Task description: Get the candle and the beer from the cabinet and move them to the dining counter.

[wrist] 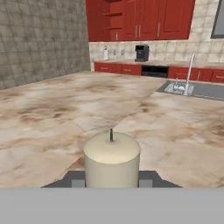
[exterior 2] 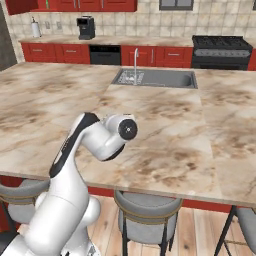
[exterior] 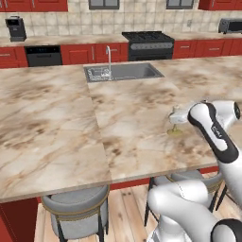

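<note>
Gripper (wrist: 112, 181) at bottom centre of hand view, clenched around candle (wrist: 112, 158); candle base (exterior: 175, 132) resting on dining counter (exterior: 56, 123), centre right of left base view.

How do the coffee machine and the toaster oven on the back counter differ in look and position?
The coffee machine is black, tall and narrow; the toaster oven is silver-grey, low and wide. The coffee machine stands at the wall counter's left end, left of the stove; the toaster oven sits at the right end. Both rest on the counter against the tiled wall.
</note>
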Controlling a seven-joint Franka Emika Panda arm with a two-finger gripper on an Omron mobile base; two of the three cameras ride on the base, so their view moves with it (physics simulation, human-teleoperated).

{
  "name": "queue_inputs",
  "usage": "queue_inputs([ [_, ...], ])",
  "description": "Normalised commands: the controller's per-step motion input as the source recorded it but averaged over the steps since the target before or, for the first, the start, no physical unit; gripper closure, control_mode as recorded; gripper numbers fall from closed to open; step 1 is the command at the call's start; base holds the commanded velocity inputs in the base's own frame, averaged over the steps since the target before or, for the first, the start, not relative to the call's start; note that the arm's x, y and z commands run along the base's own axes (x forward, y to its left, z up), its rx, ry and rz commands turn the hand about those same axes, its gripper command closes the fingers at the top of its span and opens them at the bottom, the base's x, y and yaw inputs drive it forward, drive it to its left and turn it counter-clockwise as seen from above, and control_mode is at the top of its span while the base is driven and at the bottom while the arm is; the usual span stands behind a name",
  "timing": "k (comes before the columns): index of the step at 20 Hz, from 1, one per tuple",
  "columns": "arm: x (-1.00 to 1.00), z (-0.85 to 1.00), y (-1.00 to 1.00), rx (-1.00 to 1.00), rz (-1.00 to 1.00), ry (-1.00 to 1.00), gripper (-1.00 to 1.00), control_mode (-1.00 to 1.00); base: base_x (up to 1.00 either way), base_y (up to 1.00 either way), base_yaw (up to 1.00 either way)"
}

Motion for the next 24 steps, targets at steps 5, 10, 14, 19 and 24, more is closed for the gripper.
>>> queue_inputs([
  [5,0.54,-0.18,0.02,0.00,0.01,0.00,1.00,-1.00,0.00,0.00,0.00],
  [10,0.44,-0.12,0.00,0.00,0.00,0.00,1.00,-1.00,0.00,0.00,0.00],
  [14,0.40,-0.25,0.00,0.01,0.00,0.00,1.00,-1.00,0.00,0.00,0.00],
  [19,0.11,-0.26,0.00,0.03,0.00,0.00,1.00,-1.00,0.00,0.00,0.00],
  [24,0.00,-0.31,0.00,0.02,0.02,0.00,1.00,-1.00,0.00,0.00,0.00],
])
